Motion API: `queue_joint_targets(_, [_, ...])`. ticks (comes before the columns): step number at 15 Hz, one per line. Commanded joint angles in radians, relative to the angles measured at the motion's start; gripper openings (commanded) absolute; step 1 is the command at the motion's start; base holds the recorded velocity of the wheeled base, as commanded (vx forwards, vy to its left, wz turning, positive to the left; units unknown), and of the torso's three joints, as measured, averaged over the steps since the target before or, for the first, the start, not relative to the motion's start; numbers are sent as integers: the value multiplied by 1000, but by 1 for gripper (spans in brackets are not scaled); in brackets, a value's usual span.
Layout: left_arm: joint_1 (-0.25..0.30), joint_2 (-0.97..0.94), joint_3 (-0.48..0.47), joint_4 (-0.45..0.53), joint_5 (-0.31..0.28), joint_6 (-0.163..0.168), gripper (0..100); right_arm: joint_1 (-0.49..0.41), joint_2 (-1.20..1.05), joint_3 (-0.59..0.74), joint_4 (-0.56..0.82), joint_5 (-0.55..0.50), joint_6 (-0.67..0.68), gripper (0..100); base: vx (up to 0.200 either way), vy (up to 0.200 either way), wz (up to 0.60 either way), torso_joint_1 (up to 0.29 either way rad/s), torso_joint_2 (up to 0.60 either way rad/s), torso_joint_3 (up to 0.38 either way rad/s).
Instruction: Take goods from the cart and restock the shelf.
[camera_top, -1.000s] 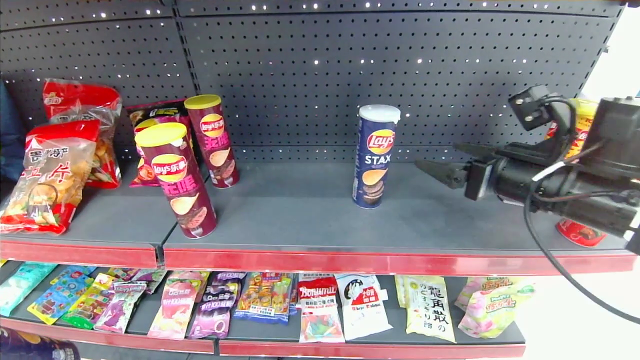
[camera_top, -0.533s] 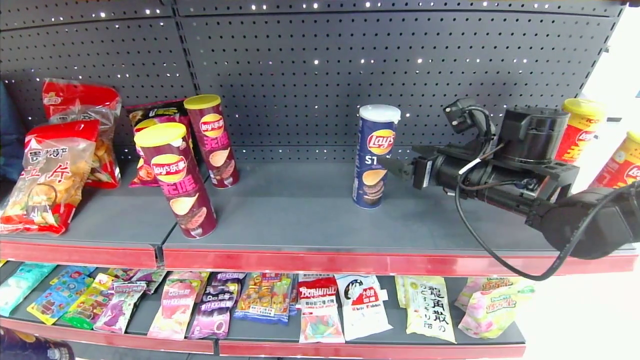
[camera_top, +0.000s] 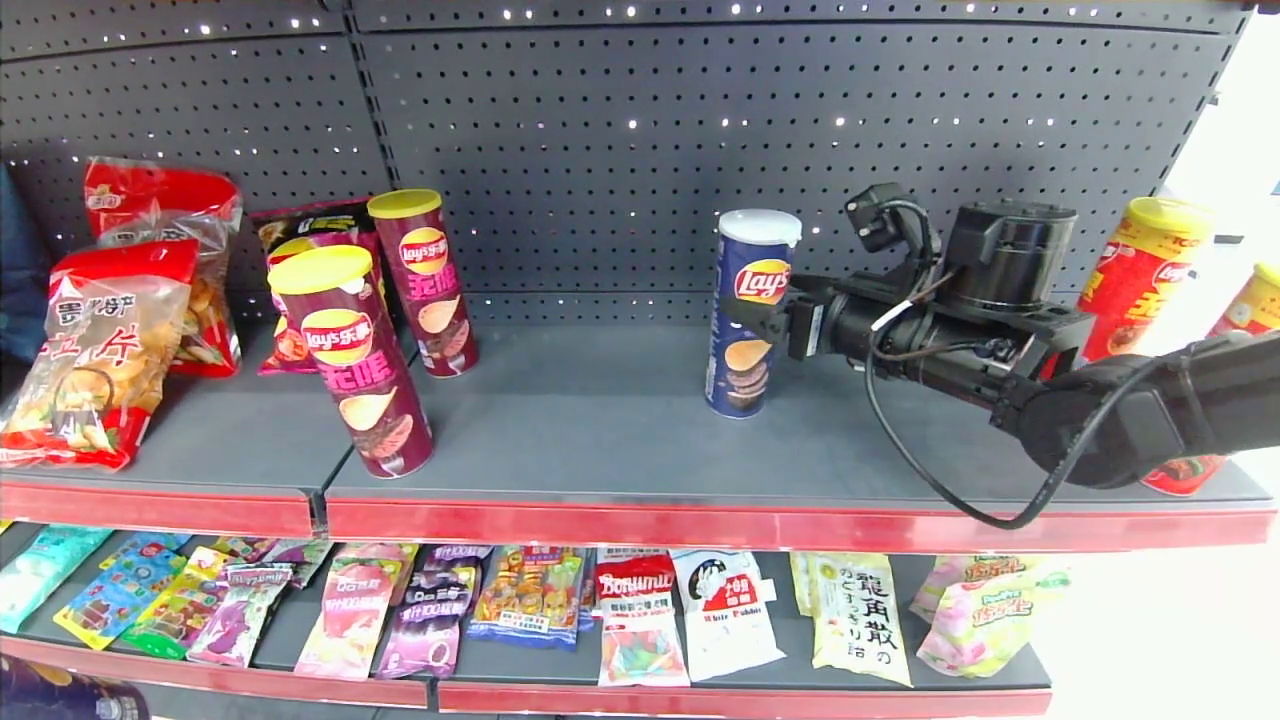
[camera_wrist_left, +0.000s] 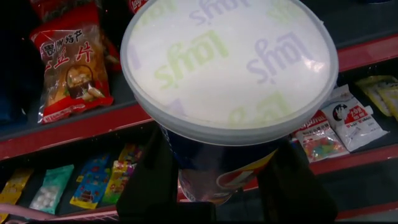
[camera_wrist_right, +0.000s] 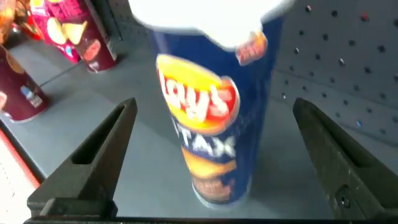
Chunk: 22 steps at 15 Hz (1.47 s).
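Observation:
A blue crisp can (camera_top: 752, 320) with a white lid stands upright on the upper shelf (camera_top: 600, 430), near the middle. My right gripper (camera_top: 757, 312) comes in from the right at mid-height of that can. It is open, one finger (camera_top: 745, 318) showing in front of the can. In the right wrist view the two fingers (camera_wrist_right: 93, 168) stand wide apart on either side of the blue can (camera_wrist_right: 208, 124), without touching it. My left gripper (camera_wrist_left: 224, 186) is shut on a second blue can (camera_wrist_left: 230, 56), seen from its white lid.
Two maroon cans (camera_top: 350, 360) and red snack bags (camera_top: 100, 350) fill the shelf's left part. Red and yellow cans (camera_top: 1140, 270) stand at the right end behind my right arm. Sachets (camera_top: 640, 610) lie on the lower shelf. Bare shelf lies between the maroon cans and the blue can.
My right arm has moved left along the shelf, and its open fingers now flank the blue can. The can has not moved.

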Motion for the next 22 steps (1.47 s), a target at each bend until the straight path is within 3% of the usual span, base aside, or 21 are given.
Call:
queue_joint_targets(1, [1,-1,0,1,1,0,0,2,28,-27,4,1,0,100,0,0,0,0,0,0])
queue_joint_targets(6, [1,-2,1,1,7,0,0,29,88,-121,7,-4,0,100,0,0,0,0,0,0])
queue_joint_targets(11, [1,-2,4,3,7,2,0,40,113,-134,8,-35,-2,100,0,0,0,0,0,0])
queue_joint_targets(12, [1,-2,9,3,5,2,0,40,116,-144,8,-38,-2,0,0,0,0,0,0,0])
queue_joint_targets(16, [1,-5,17,1,5,0,0,52,104,-130,13,-44,-2,0,0,0,0,0,0,0])
queue_joint_targets(19, [1,-13,18,3,7,0,0,74,68,-119,41,-107,-2,0,0,0,0,0,0,0])
queue_joint_targets(21, [1,-13,18,3,5,2,0,89,-34,-130,205,-160,-2,0,0,0,0,0,0,0])
queue_joint_targets(22, [-1,-13,18,3,5,2,0,94,-48,-133,222,-170,0,0,0,0,0,0,0,0])
